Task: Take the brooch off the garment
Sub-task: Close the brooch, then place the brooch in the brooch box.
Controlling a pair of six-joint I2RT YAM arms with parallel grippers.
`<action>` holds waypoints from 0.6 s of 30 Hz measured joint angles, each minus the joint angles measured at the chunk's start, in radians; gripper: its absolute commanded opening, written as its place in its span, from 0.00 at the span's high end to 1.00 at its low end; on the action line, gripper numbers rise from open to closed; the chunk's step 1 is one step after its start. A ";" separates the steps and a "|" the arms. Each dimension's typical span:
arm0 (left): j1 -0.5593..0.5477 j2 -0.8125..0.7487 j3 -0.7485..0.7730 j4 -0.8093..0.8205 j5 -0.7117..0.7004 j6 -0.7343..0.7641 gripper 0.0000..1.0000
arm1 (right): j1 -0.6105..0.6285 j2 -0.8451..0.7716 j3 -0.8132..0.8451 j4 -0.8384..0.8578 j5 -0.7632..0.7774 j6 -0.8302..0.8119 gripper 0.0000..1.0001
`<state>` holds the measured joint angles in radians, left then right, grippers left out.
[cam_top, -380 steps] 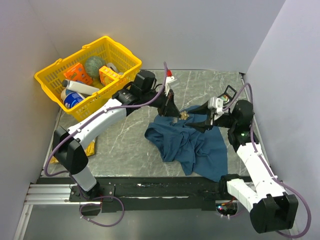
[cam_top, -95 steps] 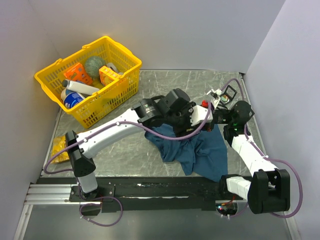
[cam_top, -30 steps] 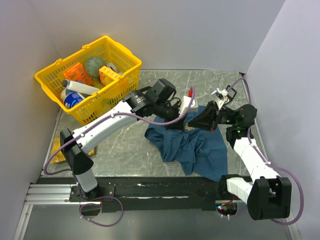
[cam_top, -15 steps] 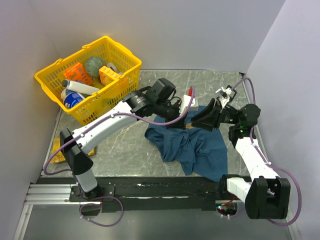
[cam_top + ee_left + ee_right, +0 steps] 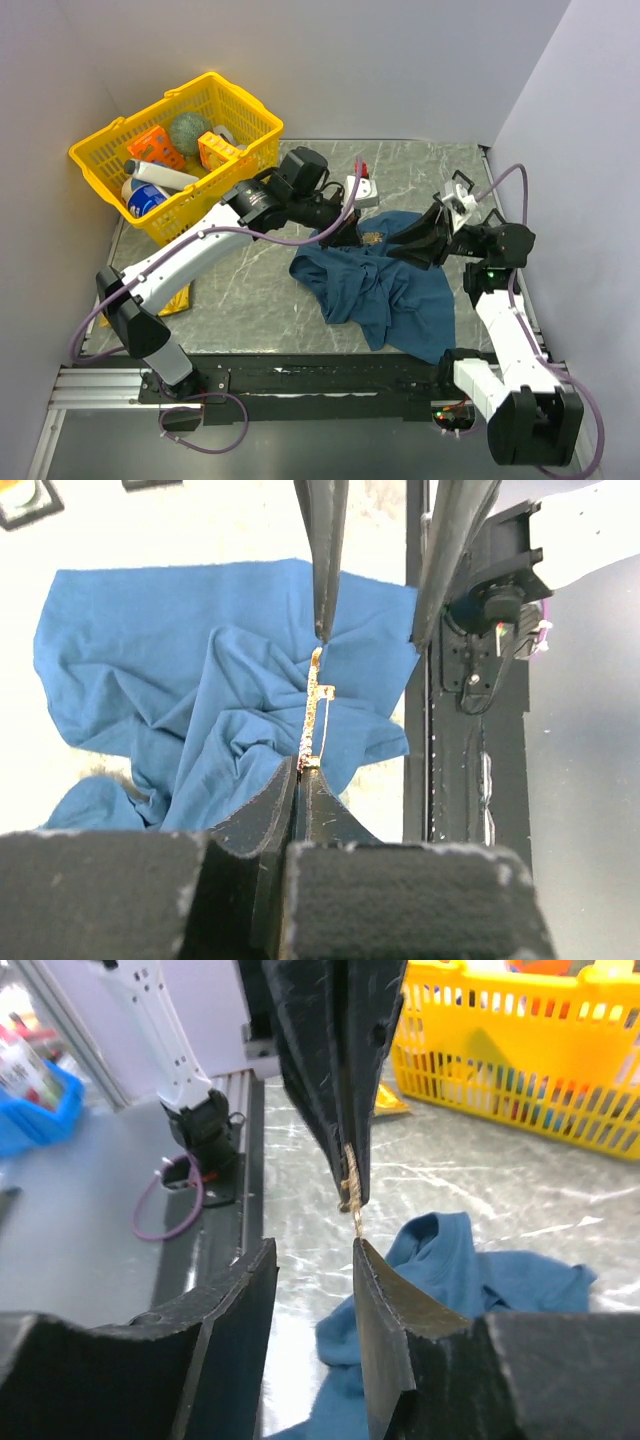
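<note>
The brooch [image 5: 312,708] is a thin gold piece, pinched at its lower end by my left gripper [image 5: 300,776], which is shut on it. It hangs in the air above the garment [image 5: 190,680], a crumpled dark blue shirt on the marble table. No cloth clings to it in either wrist view. In the top view the brooch [image 5: 372,238] shows over the shirt's upper part [image 5: 390,290], between the left gripper [image 5: 355,232] and the right gripper [image 5: 402,246]. My right gripper [image 5: 312,1252] is open. Its right fingertip sits just below the brooch [image 5: 351,1188], possibly touching the tip.
A yellow basket [image 5: 112,178] with several items stands at the back left. A yellow packet [image 5: 176,299] lies by the left arm's base. A black rail [image 5: 330,372] runs along the near edge. Grey walls close in on both sides.
My right gripper has closed partway and drawn back a little to the right. The left gripper has stayed shut on the brooch and lifted it slightly.
</note>
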<state>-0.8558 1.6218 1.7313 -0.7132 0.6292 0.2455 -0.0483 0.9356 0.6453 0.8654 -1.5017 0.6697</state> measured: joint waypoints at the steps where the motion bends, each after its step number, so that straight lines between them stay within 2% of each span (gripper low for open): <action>1: 0.000 -0.005 -0.002 0.004 0.006 -0.001 0.99 | 0.000 -0.023 0.001 -0.054 0.000 -0.059 0.59; 2: 0.001 -0.009 -0.002 0.006 0.011 -0.002 0.99 | 0.004 -0.040 0.010 -0.147 -0.003 -0.147 0.59; 6: 0.001 -0.017 -0.002 0.013 0.046 -0.005 0.99 | 0.053 -0.054 0.158 -0.699 0.006 -0.631 0.61; 8: 0.001 -0.017 -0.002 0.013 0.058 -0.006 0.99 | 0.086 -0.044 0.196 -0.830 0.011 -0.757 0.62; 12: 0.001 -0.017 -0.004 0.009 0.076 -0.007 0.99 | 0.103 -0.063 0.139 -0.843 0.020 -0.789 0.67; 15: 0.001 -0.017 -0.004 0.013 0.082 -0.007 0.99 | 0.103 -0.062 0.134 -0.890 0.026 -0.816 0.76; 18: 0.001 -0.017 -0.005 0.013 0.082 -0.007 0.99 | 0.103 -0.062 0.134 -0.888 0.026 -0.813 0.77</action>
<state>-0.8547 1.6051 1.7264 -0.6998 0.7113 0.2382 0.0547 0.8734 0.7788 -0.0223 -1.4761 -0.1432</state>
